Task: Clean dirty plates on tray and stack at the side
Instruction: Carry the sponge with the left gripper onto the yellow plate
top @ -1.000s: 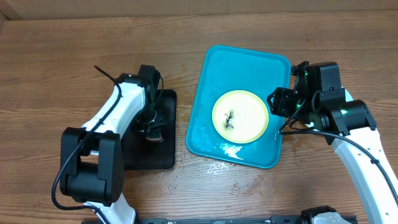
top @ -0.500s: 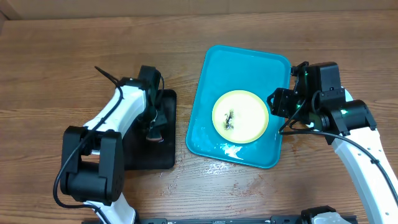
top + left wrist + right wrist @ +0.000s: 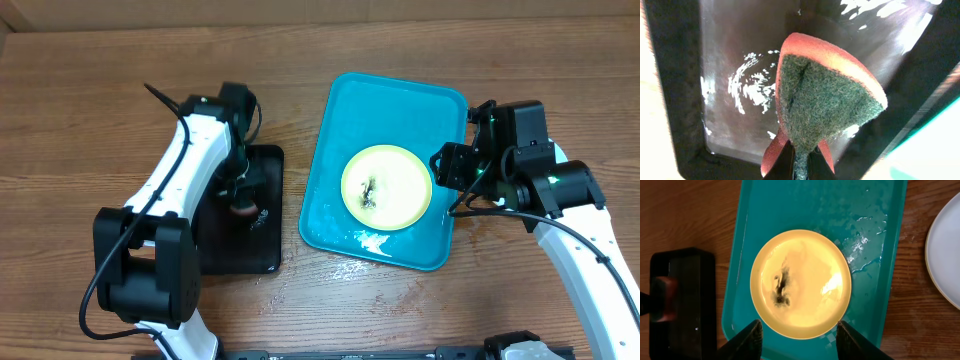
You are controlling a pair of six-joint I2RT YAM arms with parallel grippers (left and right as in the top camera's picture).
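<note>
1. Two changes show on the left since a second ago. The left arm (image 3: 185, 165) has swung its wrist farther from the near edge. The left hand (image 3: 800, 162) has pinched fully together on the sponge (image 3: 825, 100), where before it was not quite closed.
2. In the overhead view the sponge sits slightly farther up the black tray (image 3: 215, 250) than it did, and it reads red-orange rather than dark.
3. Seen from the left wrist, the sponge is folded and held at its lower tip. Its green scouring face is toward the lens, with an orange rim around it. The black tray below glistens with white wet streaks. Whether the sponge touches that tray, I cannot tell.
4. The turquoise tray (image 3: 390, 100) lies just right of the black tray, apart from it, and has not moved. The yellow plate (image 3: 387, 187) lies near its middle, with a dark smear (image 3: 781, 287) left of the plate's centre. Water shines on the tray floor around the plate.
5. The right hand (image 3: 801, 342) hovers at the tray's right rim exactly as before, with its fingers standing apart and nothing between them.
6. A pale plate (image 3: 945, 250) lies on the tabletop (image 3: 100, 70) right of the tray. It shows partly behind the right gripper in the overhead view, and in the right wrist view is cut off by the picture's edge.
7. The tabletop is brown wood grain, with a wet patch (image 3: 350, 268) by the tray's near rim. A pale band runs along the far edge, and no more of the room shows.
</note>
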